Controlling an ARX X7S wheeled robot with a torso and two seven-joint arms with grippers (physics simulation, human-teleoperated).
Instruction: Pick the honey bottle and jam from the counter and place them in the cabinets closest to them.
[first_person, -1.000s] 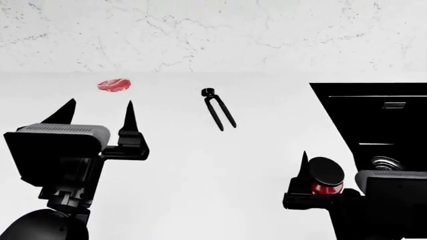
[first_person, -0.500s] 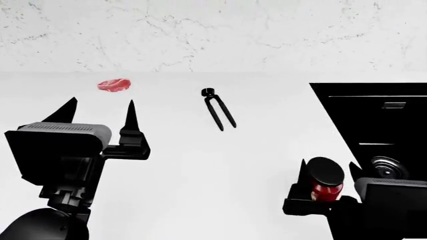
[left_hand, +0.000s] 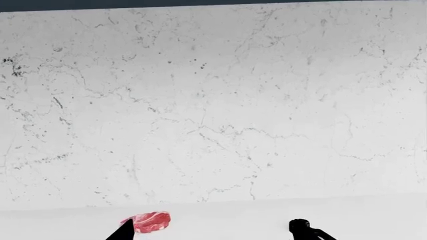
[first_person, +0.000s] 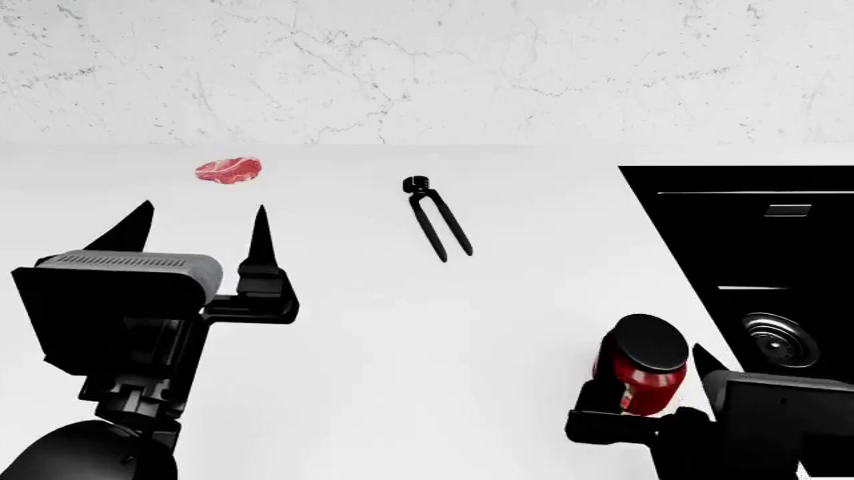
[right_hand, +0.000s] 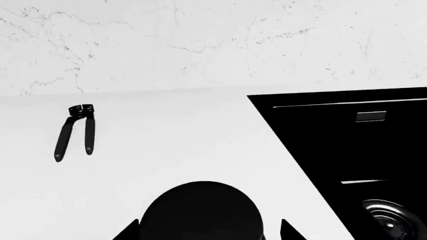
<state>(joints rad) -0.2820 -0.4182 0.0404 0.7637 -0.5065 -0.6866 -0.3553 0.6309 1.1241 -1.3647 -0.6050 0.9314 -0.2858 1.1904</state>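
Currently the right tool (first_person: 651, 395) brackets the jam (first_person: 647, 372): one finger stands against the jar's left side and the other tip rises just beside its right. Whether the fingers press the jar or merely flank it cannot be told, nor whether the jar rests on the desk (first_person: 441, 330) or is lifted clear. The upright pose with the black lid (right_hand: 200, 212) on top suits transport without spilling. The left tool (first_person: 196, 228) is spread wide and carries nothing; it hovers above bare desk, presumably kept ready for the honey bottle, which is in no view.

Ahead of the left tool lies the raw meat (first_person: 228, 170); the tongs (first_person: 437, 218) lie ahead between the two tools. The desk is plain, smooth white, and a marbled white wall (first_person: 427, 70) rises behind it. Immediately right of the right tool the desk ends at a black sink (first_person: 761, 240) with a round drain (first_person: 781, 340).
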